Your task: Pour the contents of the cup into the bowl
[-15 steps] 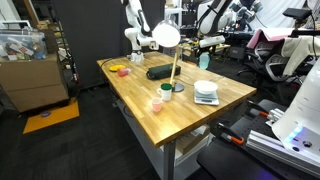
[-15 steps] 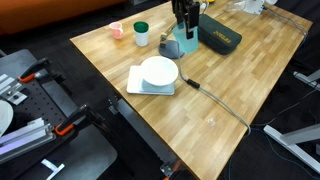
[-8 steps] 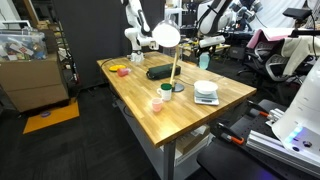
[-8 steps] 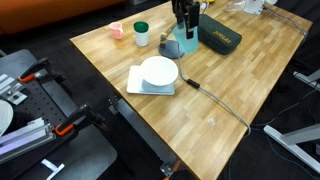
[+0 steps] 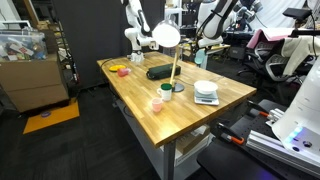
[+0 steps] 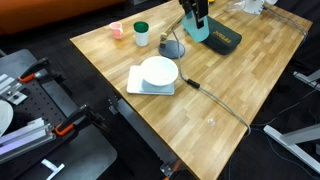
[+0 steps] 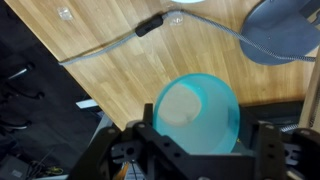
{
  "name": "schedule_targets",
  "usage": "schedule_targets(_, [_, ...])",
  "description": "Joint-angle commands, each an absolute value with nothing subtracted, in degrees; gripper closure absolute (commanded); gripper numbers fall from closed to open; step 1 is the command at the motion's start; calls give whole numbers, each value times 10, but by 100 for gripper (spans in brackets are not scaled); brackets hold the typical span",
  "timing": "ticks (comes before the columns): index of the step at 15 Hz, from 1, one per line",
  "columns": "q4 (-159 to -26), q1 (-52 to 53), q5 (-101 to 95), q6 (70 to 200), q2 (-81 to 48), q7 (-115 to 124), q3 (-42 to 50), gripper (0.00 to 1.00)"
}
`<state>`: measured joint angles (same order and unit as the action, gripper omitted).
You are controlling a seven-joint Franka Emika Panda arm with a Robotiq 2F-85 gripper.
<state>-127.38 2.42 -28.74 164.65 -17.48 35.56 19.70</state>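
Your cup (image 6: 197,29), translucent pale blue-green, hangs tilted above the surface (image 6: 230,80), clamped in the gripper (image 7: 200,150). Your bowl (image 6: 158,71) is white, shallow and upright, near the surface's short edge, well apart from the cup.

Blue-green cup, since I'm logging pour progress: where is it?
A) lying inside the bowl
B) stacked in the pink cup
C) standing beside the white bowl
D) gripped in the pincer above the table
D: the pincer is closed on the cup, holding it off the table, away from the bowl.
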Motion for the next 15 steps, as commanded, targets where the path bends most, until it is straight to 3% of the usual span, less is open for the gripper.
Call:
schedule_targets(1, [-1302,66,-388,1720,-176,430,263,48])
schedule_targets(6, [-1340,118,-505,1776,-165,543,336,48])
schedule_targets(7, [-1327,97,-478,1753,-175,515,311,23])
schedule_targets(12, [-1332,113,-490,1764,-174,533,326,23])
schedule_targets(13, [-1332,113,-490,1764,-174,533,326,48])
schedule_targets(15, [-1305,151,-542,1769,-188,571,376,48])
